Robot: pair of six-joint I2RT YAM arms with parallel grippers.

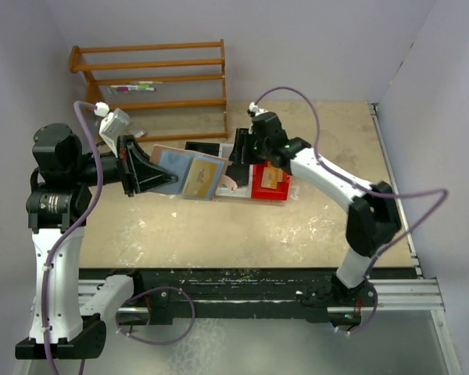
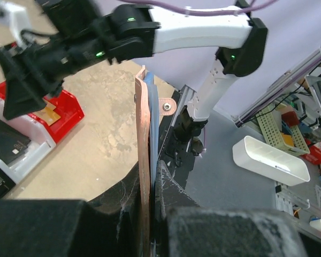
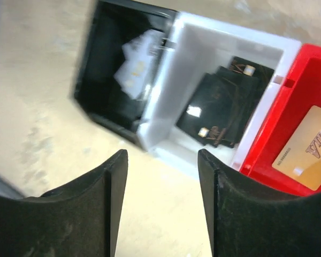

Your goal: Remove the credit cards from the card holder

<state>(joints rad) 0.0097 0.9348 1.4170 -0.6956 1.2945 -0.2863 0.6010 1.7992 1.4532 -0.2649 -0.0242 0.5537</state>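
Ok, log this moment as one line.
left end effector: shut on card holder | right end effector: open, empty | gold card: in red bin | black cards: in white bin

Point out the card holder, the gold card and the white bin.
card holder (image 1: 176, 166), top external view, on its blue lining.
gold card (image 3: 305, 155), right wrist view, middle of its face.
white bin (image 3: 163, 96), right wrist view, on its left wall.

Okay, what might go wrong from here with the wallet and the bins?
The left claw pinches the pinkish-brown folding leather card holder by one edge only; tugging the golden plastic card in its pocket might pull it free. The open right claw hangs close over the white plastic bin, so swinging toward the holder may clip its rim.
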